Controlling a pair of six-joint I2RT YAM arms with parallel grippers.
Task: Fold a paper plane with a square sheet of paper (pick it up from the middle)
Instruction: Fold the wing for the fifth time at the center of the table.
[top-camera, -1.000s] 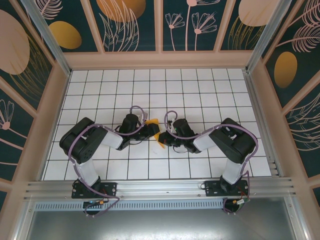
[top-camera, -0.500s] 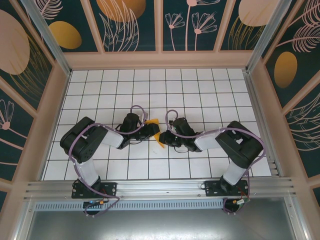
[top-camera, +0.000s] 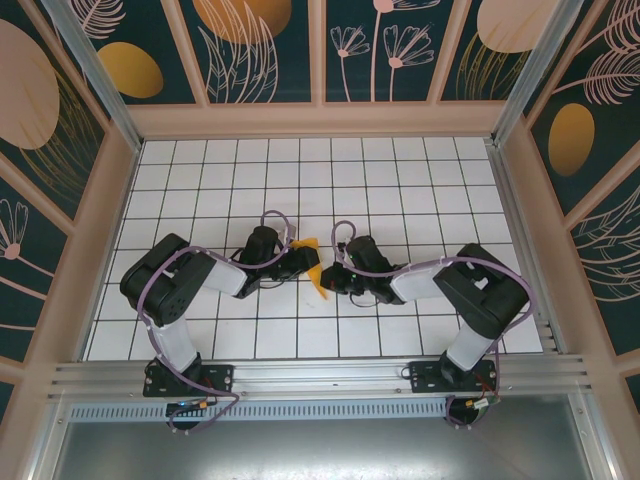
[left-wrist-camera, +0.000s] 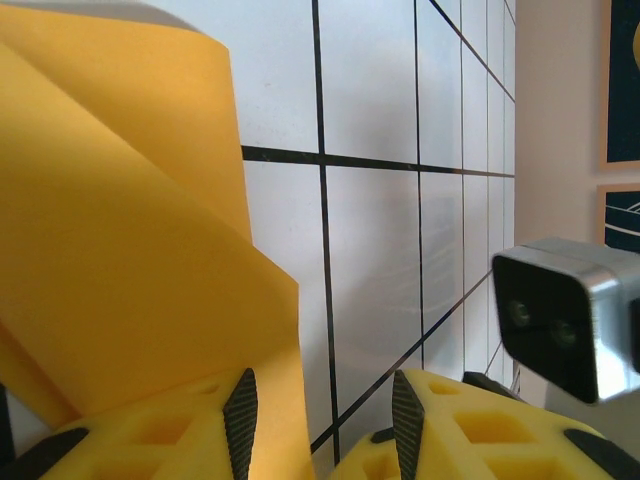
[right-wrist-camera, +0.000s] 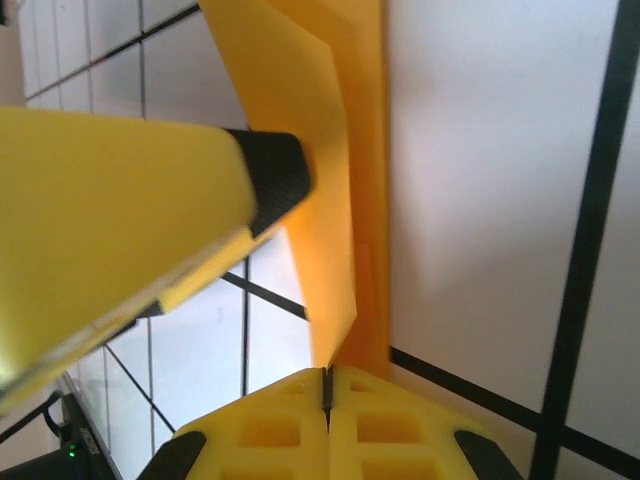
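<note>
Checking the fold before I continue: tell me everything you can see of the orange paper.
The paper is thin, matte, orange-yellow, folded into overlapping layers with crisp creases. The right gripper is shut on its narrow end; the left gripper, open, rests one pad against a flat face. It lies on the table between them.

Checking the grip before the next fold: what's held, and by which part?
The right gripper is shut on the folded paper, pinching one edge. The left gripper has its jaws apart, the paper lying against one finger, not clamped.
</note>
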